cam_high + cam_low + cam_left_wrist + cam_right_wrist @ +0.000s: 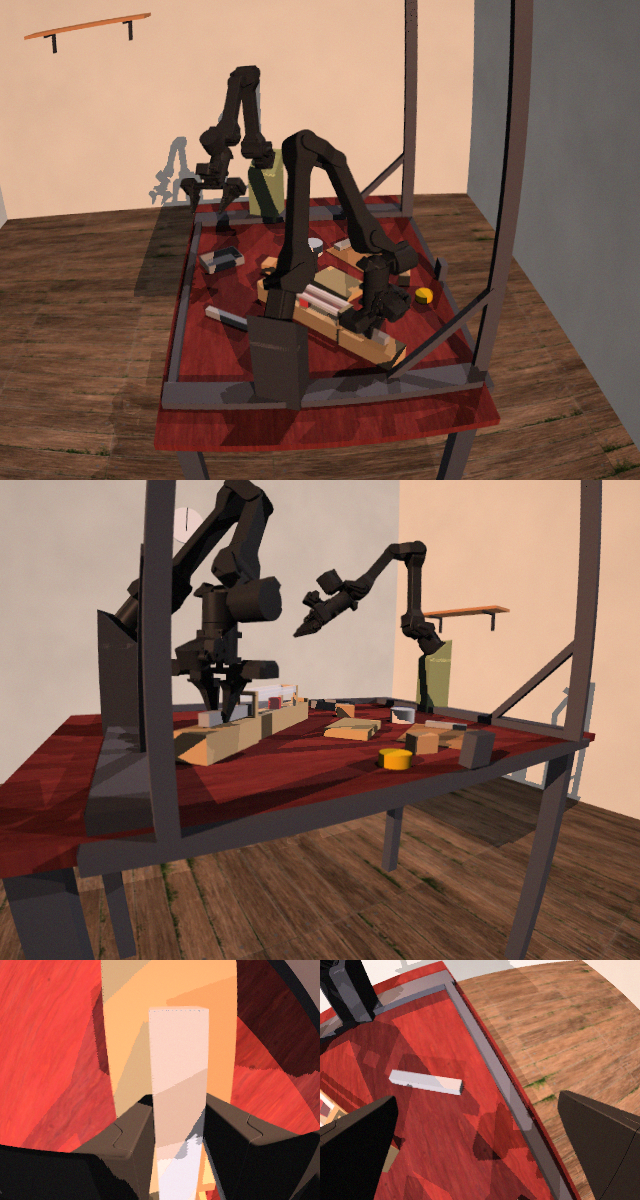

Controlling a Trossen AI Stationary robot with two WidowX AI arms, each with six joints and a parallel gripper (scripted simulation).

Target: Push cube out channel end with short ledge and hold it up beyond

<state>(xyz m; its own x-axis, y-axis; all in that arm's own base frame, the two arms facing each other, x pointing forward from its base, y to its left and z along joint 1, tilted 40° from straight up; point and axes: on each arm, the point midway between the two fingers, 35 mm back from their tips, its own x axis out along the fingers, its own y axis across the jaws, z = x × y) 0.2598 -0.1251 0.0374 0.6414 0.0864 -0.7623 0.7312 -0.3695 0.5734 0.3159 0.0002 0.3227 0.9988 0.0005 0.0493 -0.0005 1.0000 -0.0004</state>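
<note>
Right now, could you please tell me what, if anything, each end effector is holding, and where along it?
The left end effector grips a pale bar partway along, by its sides; the right holds nothing.

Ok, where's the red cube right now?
In the exterior view, the red cube sits inside the channel, just beyond the upright frame near the left tool.

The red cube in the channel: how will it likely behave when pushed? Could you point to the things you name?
The small red cube (303, 302) (275, 702) will probably slide rather than roll, given its flat faces. The wooden channel's (318, 323) (283, 719) side wall should help keep it on course. It looks solid, so I'd expect little squashing, though its weight is unclear.
</note>
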